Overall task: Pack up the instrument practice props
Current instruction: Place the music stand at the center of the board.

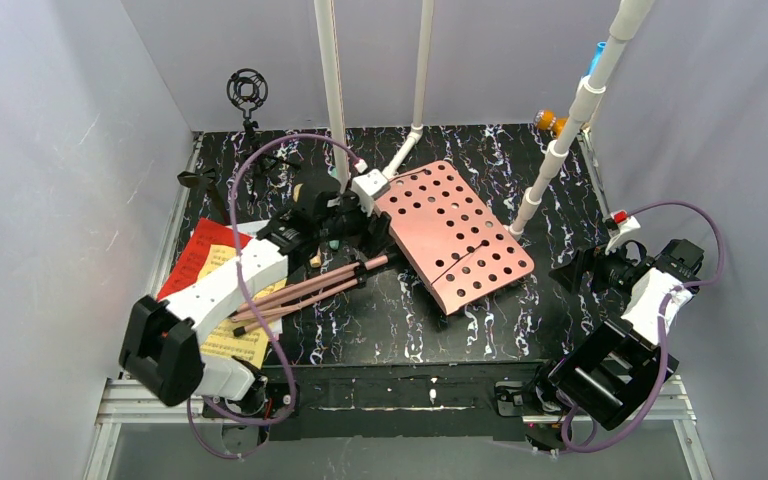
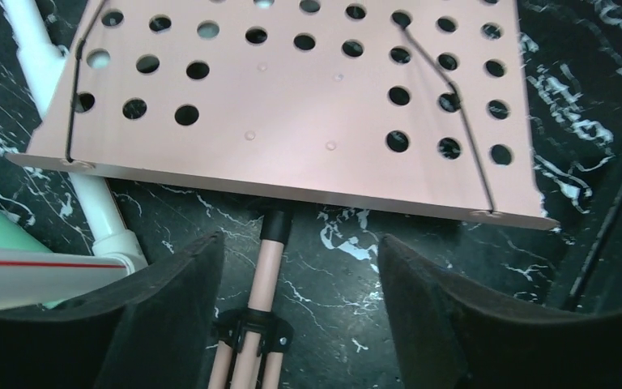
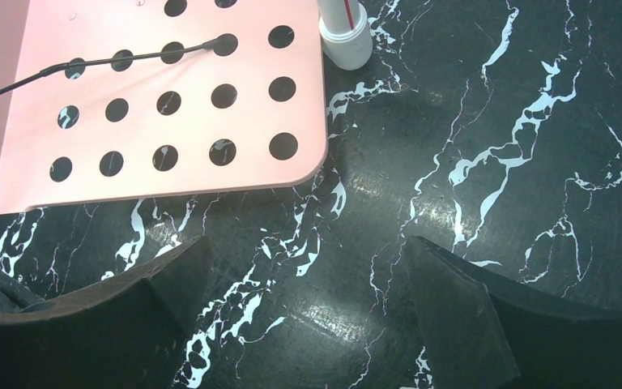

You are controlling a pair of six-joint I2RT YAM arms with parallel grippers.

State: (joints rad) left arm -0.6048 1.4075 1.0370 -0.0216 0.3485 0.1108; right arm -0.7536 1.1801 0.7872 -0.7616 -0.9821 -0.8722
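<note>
**Supervisor:** Report what stands around the task item.

**Operator:** I see the pink music stand (image 1: 455,235) lying flat at mid-tabletop (image 1: 560,330). Its folded tripod legs (image 1: 310,288) point toward my left arm. The white pipe frame (image 1: 570,130) crowds it: one pipe foot stands just beside the plate's far right edge, and a pipe joint sits at its left corner. A mint-green microphone (image 2: 0,239) lies beside that joint.

**Supervisor:** Counts?

**Operator:** One stand, one red folder (image 1: 200,250), one yellow sheet music page (image 1: 235,340) overlapping it and three pipe uprights. I can also see a black microphone shock mount at the back left and an orange object at the back right.

**Supervisor:** Claw status?

**Operator:** The left claw (image 2: 298,247) has its jaws apart, hovering well above the stand's stem and holding nothing. The right claw (image 3: 308,243) is spread wide over the tabletop near the plate's corner, also holding nothing.
</note>
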